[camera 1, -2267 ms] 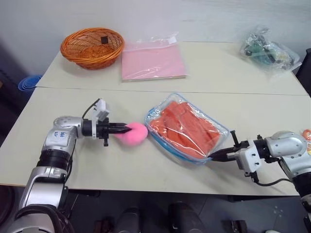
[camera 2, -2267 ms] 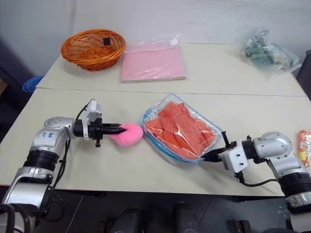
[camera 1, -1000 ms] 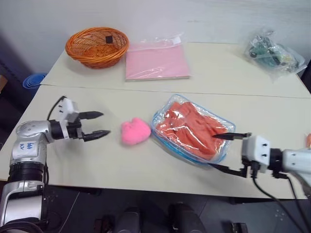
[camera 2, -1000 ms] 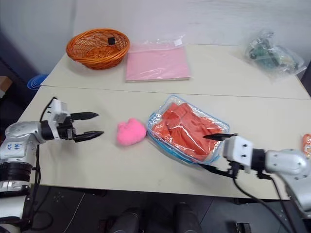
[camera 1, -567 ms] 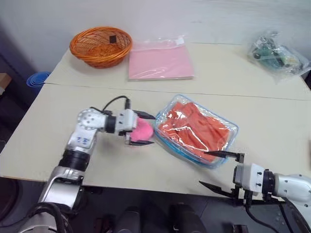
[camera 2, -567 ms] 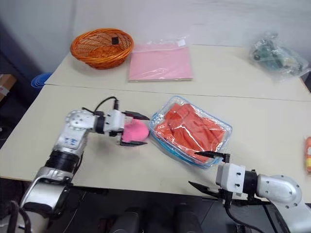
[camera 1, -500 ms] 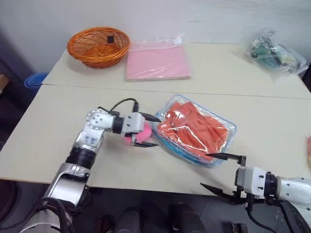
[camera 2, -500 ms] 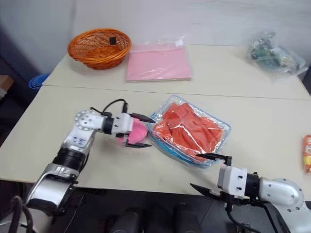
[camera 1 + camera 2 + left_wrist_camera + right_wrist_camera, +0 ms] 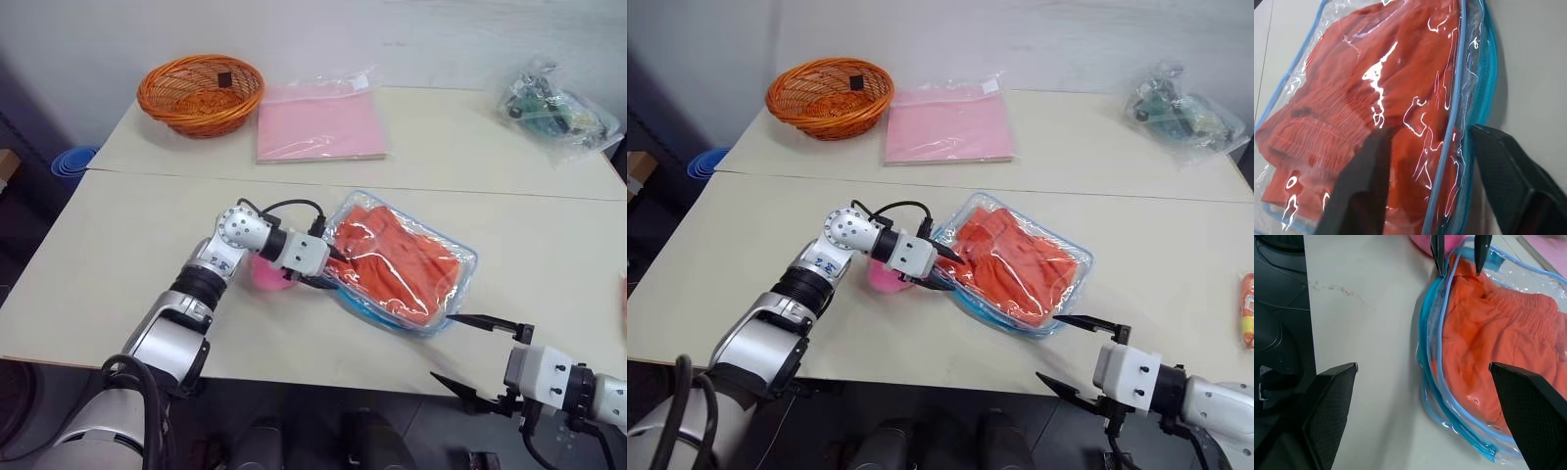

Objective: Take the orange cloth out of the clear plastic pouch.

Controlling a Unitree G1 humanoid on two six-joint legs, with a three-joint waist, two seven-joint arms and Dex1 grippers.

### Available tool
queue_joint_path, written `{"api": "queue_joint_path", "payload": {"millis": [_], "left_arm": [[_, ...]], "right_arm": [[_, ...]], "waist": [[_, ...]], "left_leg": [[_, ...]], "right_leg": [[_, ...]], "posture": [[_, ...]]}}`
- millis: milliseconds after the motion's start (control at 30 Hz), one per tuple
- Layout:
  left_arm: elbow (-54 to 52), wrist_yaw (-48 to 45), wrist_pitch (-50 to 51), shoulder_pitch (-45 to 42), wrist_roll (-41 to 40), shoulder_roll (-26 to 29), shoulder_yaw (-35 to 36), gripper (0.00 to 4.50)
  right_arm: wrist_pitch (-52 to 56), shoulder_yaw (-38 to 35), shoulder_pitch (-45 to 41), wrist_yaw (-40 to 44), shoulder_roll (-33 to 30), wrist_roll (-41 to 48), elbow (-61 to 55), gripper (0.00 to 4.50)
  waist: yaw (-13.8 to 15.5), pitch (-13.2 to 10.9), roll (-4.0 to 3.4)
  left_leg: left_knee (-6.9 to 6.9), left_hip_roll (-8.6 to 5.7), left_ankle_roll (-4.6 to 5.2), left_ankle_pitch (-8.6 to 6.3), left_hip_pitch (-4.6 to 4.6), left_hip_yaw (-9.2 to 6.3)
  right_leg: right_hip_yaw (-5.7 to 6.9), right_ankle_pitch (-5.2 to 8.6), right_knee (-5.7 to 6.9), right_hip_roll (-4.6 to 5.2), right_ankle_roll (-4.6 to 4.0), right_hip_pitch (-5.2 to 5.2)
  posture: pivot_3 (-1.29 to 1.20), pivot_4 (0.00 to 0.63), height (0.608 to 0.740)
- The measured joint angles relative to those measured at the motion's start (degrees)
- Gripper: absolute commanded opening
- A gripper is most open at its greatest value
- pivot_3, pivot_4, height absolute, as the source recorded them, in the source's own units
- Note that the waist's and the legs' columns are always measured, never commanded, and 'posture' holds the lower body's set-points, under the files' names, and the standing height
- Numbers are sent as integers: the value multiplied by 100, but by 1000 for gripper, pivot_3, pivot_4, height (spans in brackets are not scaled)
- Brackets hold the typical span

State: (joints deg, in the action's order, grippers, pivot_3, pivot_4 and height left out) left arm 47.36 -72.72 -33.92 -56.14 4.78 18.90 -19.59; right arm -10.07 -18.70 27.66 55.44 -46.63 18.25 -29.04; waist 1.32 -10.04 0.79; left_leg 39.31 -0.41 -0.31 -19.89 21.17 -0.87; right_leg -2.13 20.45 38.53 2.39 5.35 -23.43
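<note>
Hanging off the near table edge, the right gripper [image 9: 1080,354] has its fingers spread wide and holds nothing. Beyond it, the clear plastic pouch [image 9: 460,286] lies flat on the table [image 9: 118,255] with the orange cloth [image 9: 397,266] inside, its long axis running from near-right to far-left; no readable label shows. The left gripper [image 9: 332,270] straddles the pouch's blue-edged left end, fingers narrowed around it, beside the pink pom-pom [image 9: 261,275].
</note>
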Motion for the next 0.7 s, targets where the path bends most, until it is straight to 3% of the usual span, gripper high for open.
{"api": "queue_joint_path", "payload": {"millis": [167,233,467,700], "left_arm": [[62,29,82,5,-33,-67,40,13],[-5,-42,459,47,-228,-186,144,13],[-1196,-92,3352,256,-1248,-411,712,13],[-2522,506,5794,555,-1725,-586,822,13]], "right_arm": [[38,-28,19,-13,49,-4,-11,4500],[58,-28,10,-53,82,-6,-18,4500],[284,65,2,-143,189,5,-312,4500],[1232,895,-564,-727,356,-334,-732,4500]], "waist": [[4,0,0],[4,0,0],[-11,0,0],[-8,0,0]], "left_leg": [[0,0,0,0,1,0],[1,0,0,0,2,-1],[2,1,-1,1,2,-6],[10,1,-5,3,6,-12]], "right_leg": [[1,0,0,1,0,0],[1,0,1,1,0,0],[1,0,8,2,0,-1],[1,0,13,4,0,-3]], "posture": [[0,150,740],[0,150,740],[0,150,740],[0,150,740]]}}
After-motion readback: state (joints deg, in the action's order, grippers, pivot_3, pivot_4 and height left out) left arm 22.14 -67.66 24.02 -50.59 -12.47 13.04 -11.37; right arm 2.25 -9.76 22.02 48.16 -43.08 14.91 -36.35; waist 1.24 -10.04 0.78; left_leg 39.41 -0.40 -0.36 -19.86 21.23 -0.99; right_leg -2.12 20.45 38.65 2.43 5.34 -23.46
